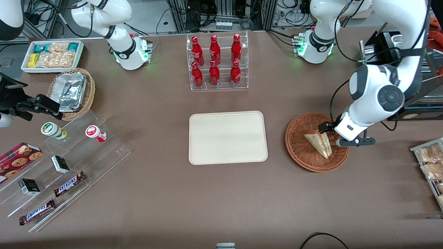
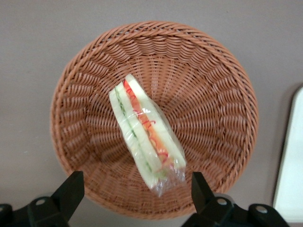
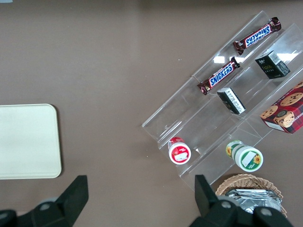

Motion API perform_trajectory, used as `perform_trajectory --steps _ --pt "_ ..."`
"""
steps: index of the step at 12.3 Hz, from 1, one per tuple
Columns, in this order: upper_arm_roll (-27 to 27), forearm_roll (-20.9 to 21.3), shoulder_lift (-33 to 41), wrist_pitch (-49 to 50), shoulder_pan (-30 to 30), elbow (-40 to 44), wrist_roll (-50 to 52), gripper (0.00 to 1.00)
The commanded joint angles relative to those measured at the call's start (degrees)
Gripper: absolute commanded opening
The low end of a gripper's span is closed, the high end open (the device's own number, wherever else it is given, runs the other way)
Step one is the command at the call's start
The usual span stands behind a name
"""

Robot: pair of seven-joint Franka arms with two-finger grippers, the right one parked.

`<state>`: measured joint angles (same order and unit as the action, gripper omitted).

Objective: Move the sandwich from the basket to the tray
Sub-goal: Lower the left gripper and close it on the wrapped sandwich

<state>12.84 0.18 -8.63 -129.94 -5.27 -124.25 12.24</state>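
Note:
The sandwich [image 1: 320,143], a plastic-wrapped cream wedge with red and green filling, lies in the round reddish-brown wicker basket [image 1: 297,152] toward the working arm's end of the table. My gripper [image 1: 341,134] hovers over the basket, well above the sandwich and not touching it. In the left wrist view the gripper [image 2: 135,189] is open, its black fingers [image 2: 71,191] standing wide to either side of the sandwich's [image 2: 144,135] wrapped tip, with the basket [image 2: 213,85] beneath. The cream tray [image 1: 228,137] lies flat and bare beside the basket, at mid-table; its rim [image 2: 291,156] shows in the left wrist view.
A clear rack of red bottles [image 1: 216,62] stands farther from the front camera than the tray. Toward the parked arm's end are a clear stepped shelf with snack bars [image 1: 69,183], a tan basket of foil trays [image 1: 71,91] and a white snack bin [image 1: 52,55]. Snack packets [image 1: 429,162] lie near the working arm.

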Motion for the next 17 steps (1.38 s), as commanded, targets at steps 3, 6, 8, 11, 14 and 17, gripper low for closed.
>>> perform_trajectory --steps 3,6,8,11,14,17 --pt "2.5 -0.3 1.5 -3.6 0.1 -3.1 25.4 1.0" --pt "2.5 -0.3 0.3 -3.6 0.1 -2.9 36.9 1.0" --pt "2.5 -0.2 -0.7 -3.8 0.1 -2.7 43.8 1.0" --pt "2.5 0.0 -2.9 -6.2 0.1 -2.5 44.4 1.0" --pt "2.5 0.3 -5.4 -8.2 0.1 -2.1 44.0 1.0" --pt "2.4 2.3 -6.6 -8.2 0.0 -2.0 44.1 0.83"
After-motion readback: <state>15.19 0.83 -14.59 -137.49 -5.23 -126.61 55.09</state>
